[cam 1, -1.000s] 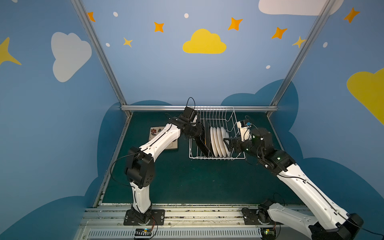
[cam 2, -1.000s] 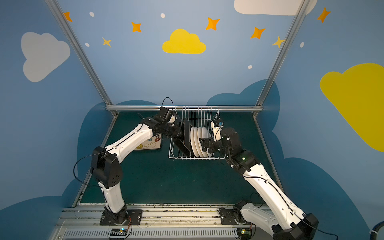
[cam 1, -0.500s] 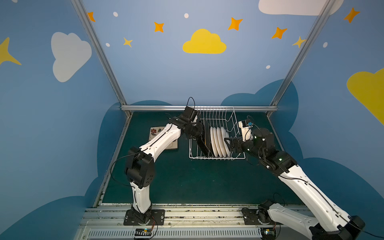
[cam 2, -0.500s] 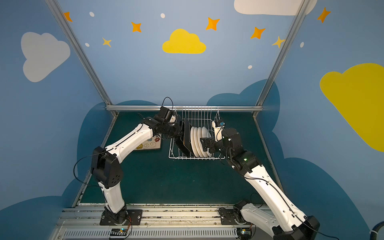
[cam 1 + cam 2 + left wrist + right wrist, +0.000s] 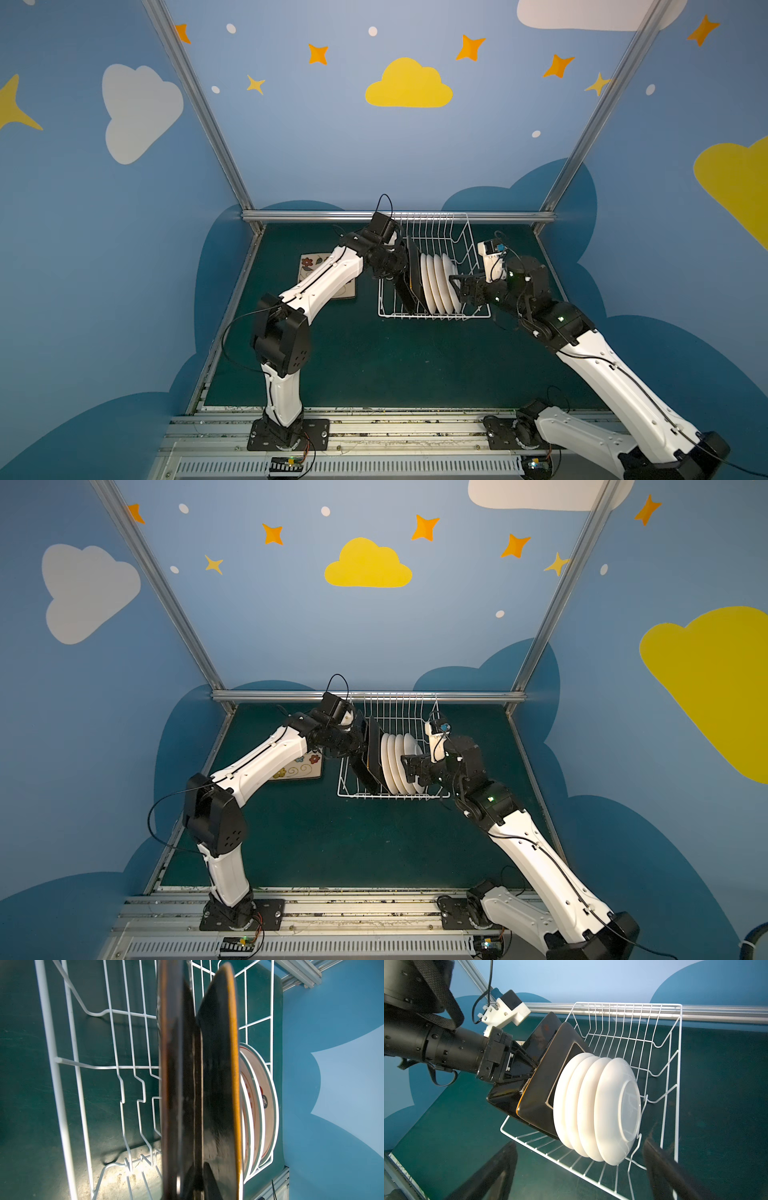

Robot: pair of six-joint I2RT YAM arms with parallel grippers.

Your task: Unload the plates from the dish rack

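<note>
Round white plates (image 5: 598, 1109): four, glossy, standing on edge in the white wire dish rack (image 5: 390, 316) at the 12 o'clock end of the table (image 5: 395, 365). Black square plates (image 5: 542, 1088): two, leaning beside them. The left tool (image 5: 529, 1066) is pinching one by its rim. Patterned plate (image 5: 297, 766): lying flat at the rack's 9 o'clock. The right tool (image 5: 457, 289) is hovering at 3 o'clock, spread wide. Table is dark green and matte; blue walls (image 5: 409, 166) are showing painted clouds and stars.

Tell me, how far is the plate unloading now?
Done: a patterned plate lies outside the dish rack. In hand: the left gripper pinches one black square plate in it. Remaining: another square plate and four round white plates; the right gripper is open.
</note>
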